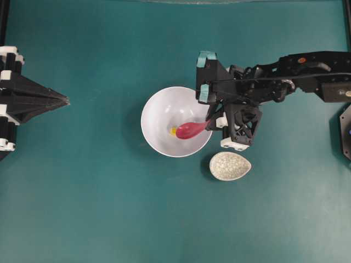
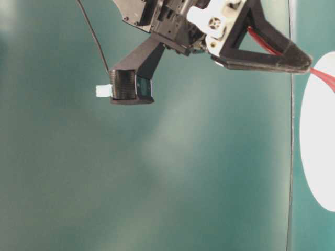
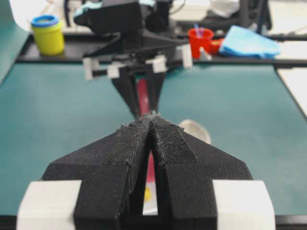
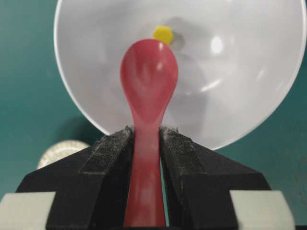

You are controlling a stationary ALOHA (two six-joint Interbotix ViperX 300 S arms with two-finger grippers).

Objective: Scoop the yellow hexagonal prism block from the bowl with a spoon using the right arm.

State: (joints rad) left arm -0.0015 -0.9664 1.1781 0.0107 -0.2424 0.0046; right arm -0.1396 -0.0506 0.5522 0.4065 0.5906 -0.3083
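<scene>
The white bowl (image 1: 159, 109) (image 4: 249, 72) sits mid-table with the tiny yellow hexagonal prism block (image 1: 173, 131) (image 4: 163, 34) on its bottom. My right gripper (image 1: 214, 118) (image 4: 146, 132) is shut on the handle of the red-pink spoon (image 1: 189, 130) (image 4: 147, 81) at the bowl's right rim. The spoon's scoop reaches down into the bowl, its empty tip right beside the block. The table-level view shows the right gripper (image 2: 306, 64) with the spoon handle (image 2: 324, 78) leaving its tip. My left gripper (image 1: 66, 100) (image 3: 152, 116) rests shut and empty at the far left.
A speckled grey-white spoon rest (image 1: 230, 166) (image 4: 60, 151) lies just right of the bowl's near side, below my right gripper. Beyond the table's far edge stand a yellow jar (image 3: 47, 34), a red cup (image 3: 200, 40) and a blue cloth (image 3: 249, 42).
</scene>
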